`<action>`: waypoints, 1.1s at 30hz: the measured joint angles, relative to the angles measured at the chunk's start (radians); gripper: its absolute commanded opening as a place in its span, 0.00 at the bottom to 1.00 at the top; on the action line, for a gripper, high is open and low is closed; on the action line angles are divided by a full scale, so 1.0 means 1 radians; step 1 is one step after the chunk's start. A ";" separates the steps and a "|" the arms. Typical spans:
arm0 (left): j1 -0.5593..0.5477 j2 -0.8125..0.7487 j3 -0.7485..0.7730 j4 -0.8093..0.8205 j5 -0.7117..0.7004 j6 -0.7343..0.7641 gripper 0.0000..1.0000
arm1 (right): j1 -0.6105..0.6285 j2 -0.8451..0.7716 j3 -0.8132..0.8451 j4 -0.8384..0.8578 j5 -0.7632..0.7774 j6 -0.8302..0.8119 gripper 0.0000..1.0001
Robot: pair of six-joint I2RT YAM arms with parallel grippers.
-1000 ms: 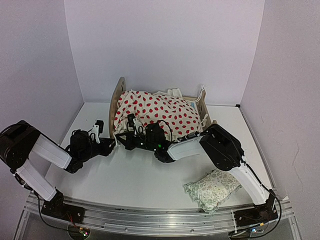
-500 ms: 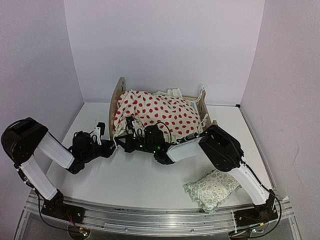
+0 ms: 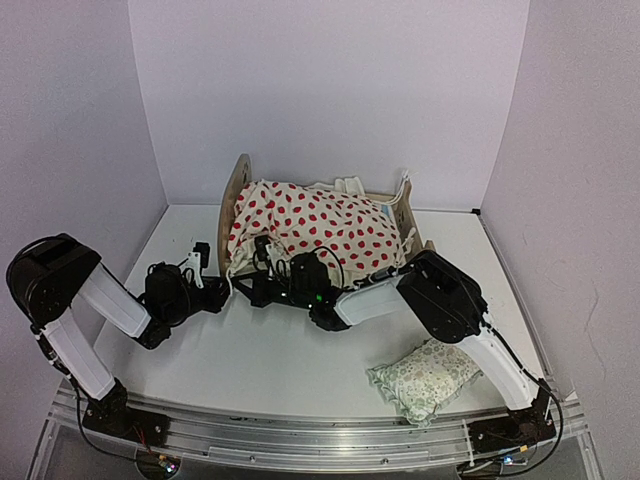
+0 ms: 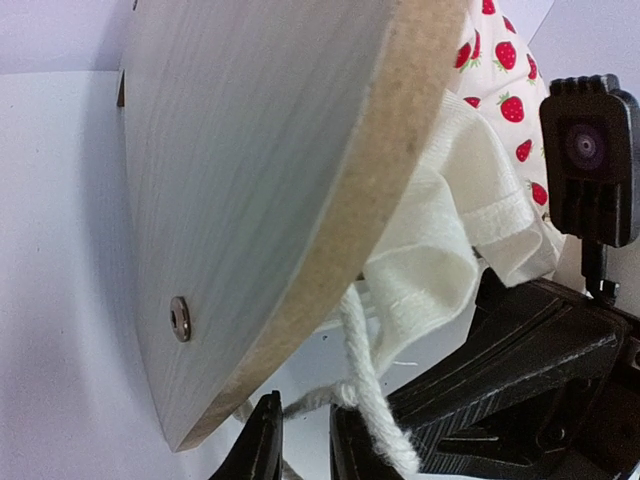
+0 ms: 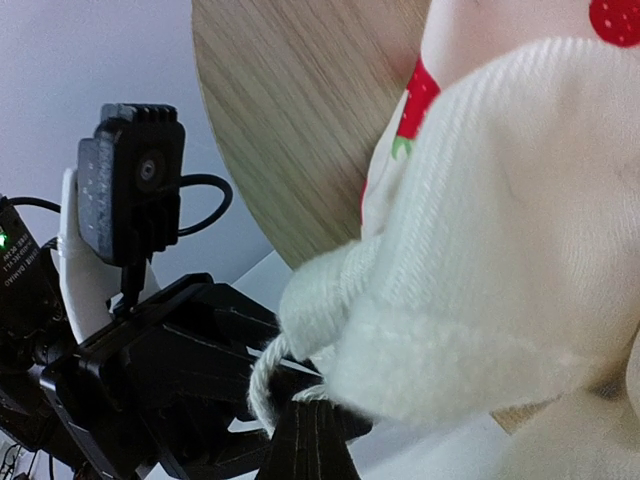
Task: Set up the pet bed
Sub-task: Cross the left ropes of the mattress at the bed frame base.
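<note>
- Looks like the cushion-tie step: white cord (image 4: 365, 400) hanging off the corner of the cushion (image 3: 320, 225), right at the tips of the left pincer (image 4: 300, 445).
- Left pincer: narrow gap, thin strand crossing it. Can't tell whether it's actually pinched.
- Right pincer (image 5: 310, 440): clamped shut, cord end touching its tips. Held or not, can't tell.
- Probably best to go slow here: get a firm pinch on the cord first, pull gently along the headboard (image 4: 250, 180) edge, avoid dragging the bed, and mind the two pincers crowding each other.
- Pet bed (image 3: 238, 185): just behind and above both pincers, headboard end nearest them.
- Long axis running off to the right of the pincers, footboard (image 3: 405, 215) at the far end.
</note>
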 measured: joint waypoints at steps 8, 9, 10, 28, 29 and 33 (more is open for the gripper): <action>-0.012 0.003 0.000 0.055 -0.014 0.001 0.00 | 0.001 0.000 -0.006 -0.005 -0.007 0.019 0.00; -0.012 0.003 0.000 0.059 -0.015 0.001 0.00 | 0.001 0.000 -0.007 -0.005 -0.007 0.020 0.00; -0.012 0.003 0.000 0.062 -0.016 0.001 0.00 | 0.001 0.000 -0.009 -0.005 -0.006 0.020 0.00; -0.015 -0.013 0.000 0.057 -0.016 0.000 0.00 | 0.006 -0.074 -0.107 -0.013 0.056 -0.022 0.22; -0.015 -0.014 0.000 0.056 -0.016 0.001 0.00 | 0.006 -0.076 -0.107 -0.012 0.061 -0.022 0.22; -0.015 -0.024 0.002 0.022 -0.016 0.006 0.06 | 0.006 -0.092 -0.139 -0.019 0.109 -0.027 0.24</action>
